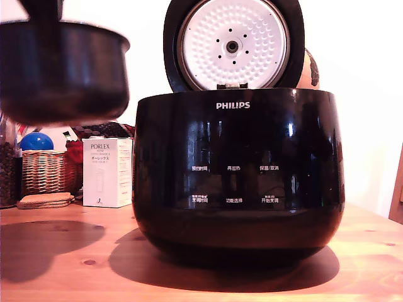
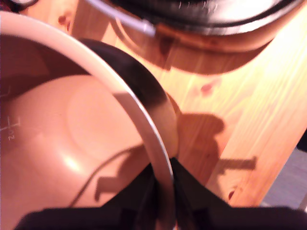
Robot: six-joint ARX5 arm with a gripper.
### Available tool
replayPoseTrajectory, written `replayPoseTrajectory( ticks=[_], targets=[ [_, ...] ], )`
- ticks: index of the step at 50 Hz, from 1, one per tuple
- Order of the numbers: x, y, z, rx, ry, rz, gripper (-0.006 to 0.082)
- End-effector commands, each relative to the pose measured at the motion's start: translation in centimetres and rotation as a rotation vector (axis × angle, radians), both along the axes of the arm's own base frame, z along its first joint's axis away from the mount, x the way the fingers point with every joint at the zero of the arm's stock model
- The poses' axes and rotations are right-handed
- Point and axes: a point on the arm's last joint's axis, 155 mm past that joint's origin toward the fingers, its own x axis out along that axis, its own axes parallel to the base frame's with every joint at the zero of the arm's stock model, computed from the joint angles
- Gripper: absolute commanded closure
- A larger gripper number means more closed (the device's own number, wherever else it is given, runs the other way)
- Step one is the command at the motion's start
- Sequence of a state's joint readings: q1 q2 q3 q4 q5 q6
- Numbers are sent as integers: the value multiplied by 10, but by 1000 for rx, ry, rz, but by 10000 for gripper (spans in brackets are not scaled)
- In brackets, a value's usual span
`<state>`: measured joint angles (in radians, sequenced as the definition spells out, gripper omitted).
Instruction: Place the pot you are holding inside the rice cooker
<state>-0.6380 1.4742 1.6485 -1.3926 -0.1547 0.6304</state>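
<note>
1. While the gripper (image 2: 163,201) pinches its rim, the pot (image 1: 60,72) hangs above the bench (image 1: 75,264), at the exterior view's left of the cooker (image 1: 236,170).
2. Lid (image 1: 233,44) open, cavity waiting; carrying across and lowering in remain.

The claw (image 2: 163,191) is matte black, with two wedge-shaped fingers (image 2: 192,191) tapering toward their tips.

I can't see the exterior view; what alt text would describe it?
A dark pot hangs in the air at the exterior view's left, beside a glossy black PHILIPS rice cooker with its lid raised. They stand apart above a wooden table.
</note>
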Motion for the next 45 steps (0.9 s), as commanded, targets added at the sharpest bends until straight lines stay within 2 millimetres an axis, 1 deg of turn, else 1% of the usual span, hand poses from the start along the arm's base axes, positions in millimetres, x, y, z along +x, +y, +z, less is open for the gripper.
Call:
replayPoseTrajectory(
  ticks=[1, 6, 12, 16, 21, 30, 34, 41, 45],
  targets=[
    [4, -15, 36, -78, -104, -28, 791],
    [1, -28, 52, -118, -135, -63, 791],
    [-9, -47, 68, -179, -148, -123, 791],
    [-23, -65, 75, -238, -127, -182, 791],
    [-35, -79, 82, -275, -118, -239, 791],
    [-52, -98, 83, -310, -89, -310, 791],
    [-55, -106, 82, -325, -81, -330, 791],
    [-53, -125, 82, -356, -89, -362, 791],
    [-52, -134, 78, -359, -79, -377, 791]
  ],
)
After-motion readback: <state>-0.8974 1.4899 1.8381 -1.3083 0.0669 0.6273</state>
